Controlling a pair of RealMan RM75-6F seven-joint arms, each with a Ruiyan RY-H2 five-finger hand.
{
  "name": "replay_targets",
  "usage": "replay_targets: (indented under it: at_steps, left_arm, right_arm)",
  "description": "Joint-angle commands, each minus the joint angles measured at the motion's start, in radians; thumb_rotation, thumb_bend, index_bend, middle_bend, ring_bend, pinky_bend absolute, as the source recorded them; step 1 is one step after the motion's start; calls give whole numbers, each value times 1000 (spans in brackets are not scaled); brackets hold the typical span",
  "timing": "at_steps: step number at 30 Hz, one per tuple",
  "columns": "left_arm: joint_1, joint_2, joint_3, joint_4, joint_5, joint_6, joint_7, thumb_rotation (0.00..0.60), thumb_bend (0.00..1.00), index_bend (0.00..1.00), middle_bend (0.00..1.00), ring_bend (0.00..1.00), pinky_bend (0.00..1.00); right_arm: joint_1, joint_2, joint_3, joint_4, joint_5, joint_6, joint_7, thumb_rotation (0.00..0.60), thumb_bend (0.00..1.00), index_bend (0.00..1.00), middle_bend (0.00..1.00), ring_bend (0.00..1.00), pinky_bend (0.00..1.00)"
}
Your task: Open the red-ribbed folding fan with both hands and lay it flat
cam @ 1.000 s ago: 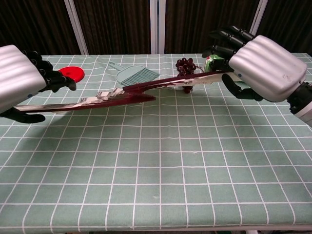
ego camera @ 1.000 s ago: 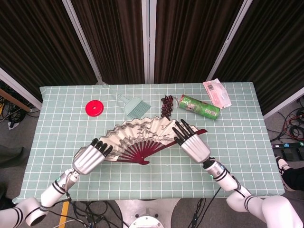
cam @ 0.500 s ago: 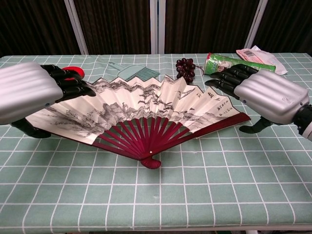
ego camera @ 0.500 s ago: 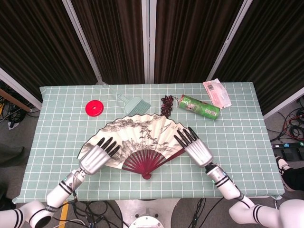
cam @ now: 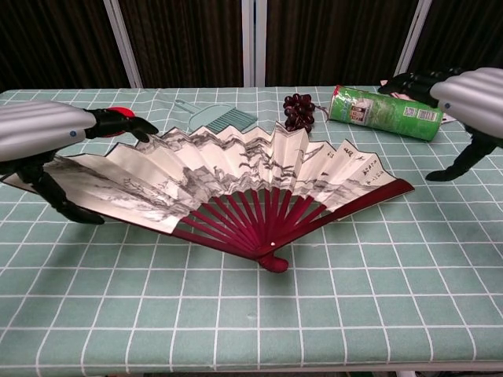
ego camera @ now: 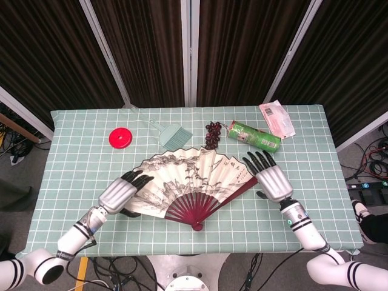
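With the fan [ego camera: 193, 180] spread on the table, your right hand [ego camera: 271, 177] at 3 o'clock hangs spread and empty, so just release your left hand's [ego camera: 119, 194] pinch.

Fan [ego camera: 193, 182] lies spread at frame centre on the table [ego camera: 315, 206]. Left hand [ego camera: 119, 194] at its lower-left edge, right hand [ego camera: 271, 179] just off its right tip. Behind, left to right: disc [ego camera: 120, 138], dustpan [ego camera: 173, 134], grapes [ego camera: 212, 134], can [ego camera: 254, 136], packet [ego camera: 277, 118].

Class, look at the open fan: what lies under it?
Only green checked tablecloth shows around the fan. The cloth beneath its paper leaf is covered, so anything there cannot be seen.
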Motion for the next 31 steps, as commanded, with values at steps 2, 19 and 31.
replay_targets:
  at_steps: [2,19,31]
  left_arm:
    - [-23,44,-4,69,18,-37,-242,428,0,63,118,56,136]
    - [208,52,-45,245,-143,307,-131,600,0,128,146,99,121]
    - [465,100,4,132,-172,614,-33,600,0,171,165,99,122]
  right_arm:
    - [-19,65,23,-37,33,-5,74,600,0,0,0,0,0]
    - [-188,228,-19,-36,-58,169,465,600,237,9,91,0,0]
    - [-373,265,-76,-80,-102,383,500,600,247,27,90,0,0]
